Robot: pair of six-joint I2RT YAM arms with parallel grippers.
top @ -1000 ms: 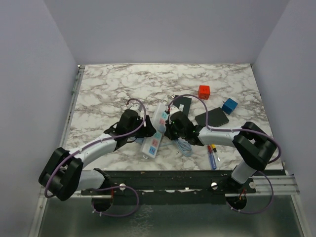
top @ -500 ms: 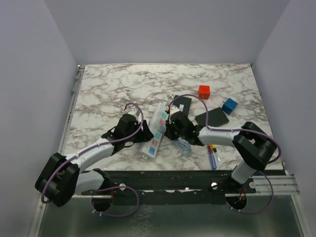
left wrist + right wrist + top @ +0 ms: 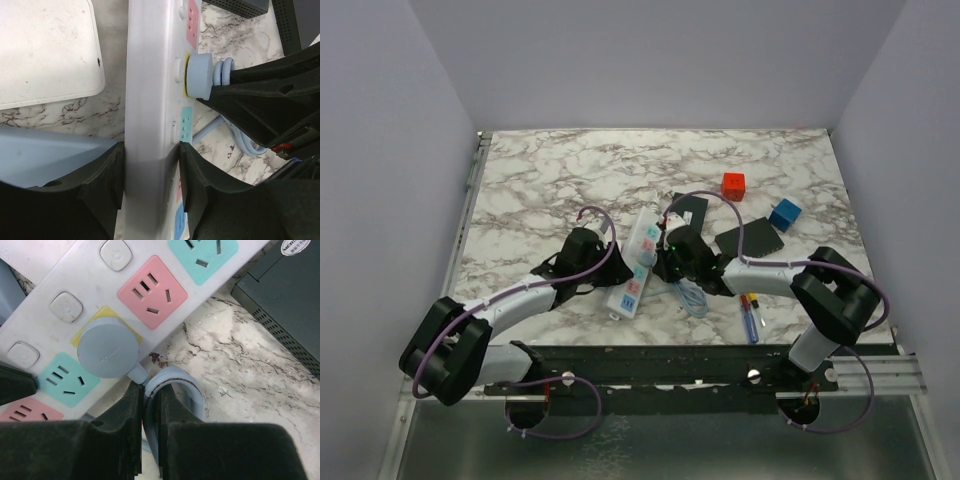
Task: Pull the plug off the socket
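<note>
Left wrist view: my left gripper is clamped across the long white power strip with pastel outlet panels, a finger pressed on each long side. The strip lies mid-table on the marble-patterned tabletop, between both arms. The round grey-blue plug sits seated in its yellow panel. My right gripper pinches the pale-blue cable just behind it.

plug in socket | flat box just beside socket

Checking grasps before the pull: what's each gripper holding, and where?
Left gripper clamps the socket across its width, near the plug. Right gripper pinches the cable right at the plug's neck.
</note>
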